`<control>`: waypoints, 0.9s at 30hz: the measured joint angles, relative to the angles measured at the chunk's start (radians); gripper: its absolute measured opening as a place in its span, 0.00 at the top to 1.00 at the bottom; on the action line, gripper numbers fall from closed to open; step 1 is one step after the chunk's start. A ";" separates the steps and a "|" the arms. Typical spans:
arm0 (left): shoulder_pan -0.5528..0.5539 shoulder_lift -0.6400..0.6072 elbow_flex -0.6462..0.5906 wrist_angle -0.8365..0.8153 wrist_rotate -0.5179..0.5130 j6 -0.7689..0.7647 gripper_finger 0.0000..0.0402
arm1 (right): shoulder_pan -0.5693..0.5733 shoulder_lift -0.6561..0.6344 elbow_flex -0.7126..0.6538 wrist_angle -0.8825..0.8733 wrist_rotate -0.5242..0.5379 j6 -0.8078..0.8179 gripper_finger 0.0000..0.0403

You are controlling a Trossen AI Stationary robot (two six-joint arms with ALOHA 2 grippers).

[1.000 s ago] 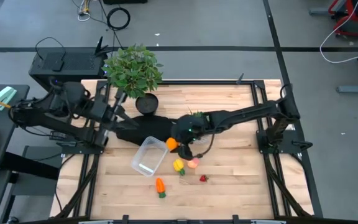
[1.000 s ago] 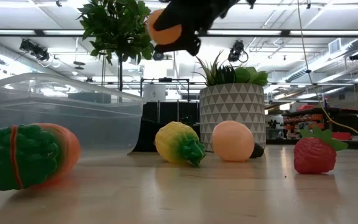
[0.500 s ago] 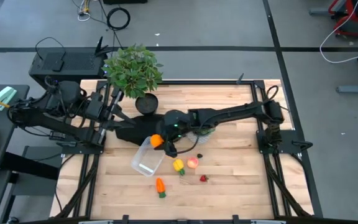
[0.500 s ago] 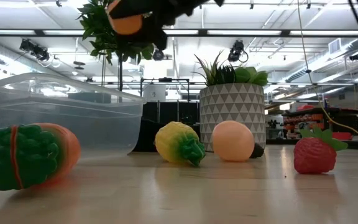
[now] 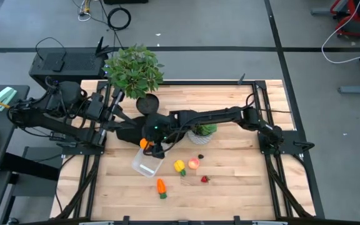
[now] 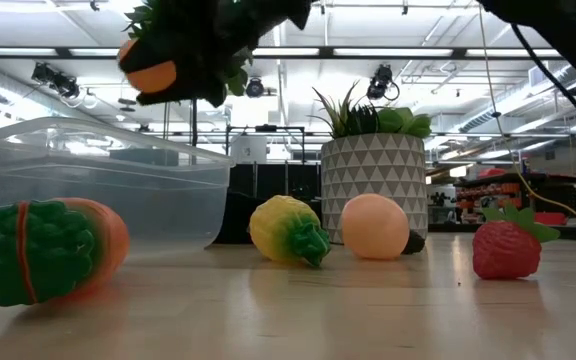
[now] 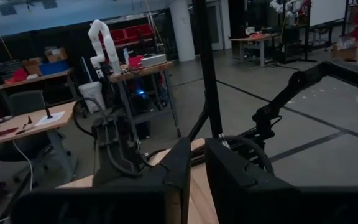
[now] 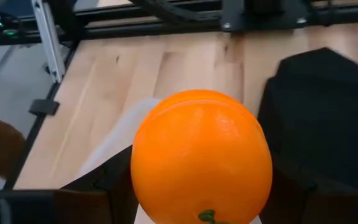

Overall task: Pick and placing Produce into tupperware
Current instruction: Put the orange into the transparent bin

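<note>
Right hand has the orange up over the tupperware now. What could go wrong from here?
The right hand holds the orange high above the tupperware, near its rim: released there, it may bounce out. The tupperware sits empty, so a knock might shift it toward the carrot.

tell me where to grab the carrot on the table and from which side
Grip the carrot across its orange body, above the green top, coming straight down. It lies flat on the table in open space, apart from the tupperware and other fruit, so the fingers can straddle its narrow width; the leafy end looks bumpier and less sure to hold.
</note>
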 joint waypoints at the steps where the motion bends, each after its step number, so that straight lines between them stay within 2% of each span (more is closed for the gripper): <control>1: 0.000 0.000 0.000 0.000 0.000 0.000 0.85 | 0.004 0.009 0.002 -0.005 -0.001 0.002 0.37; 16: 0.000 0.000 -0.001 -0.008 0.000 0.000 0.85 | 0.036 0.060 0.001 -0.094 0.055 -0.041 0.37; 27: 0.000 0.000 -0.001 -0.024 0.000 0.001 0.86 | 0.053 0.059 -0.009 -0.175 0.138 -0.097 0.35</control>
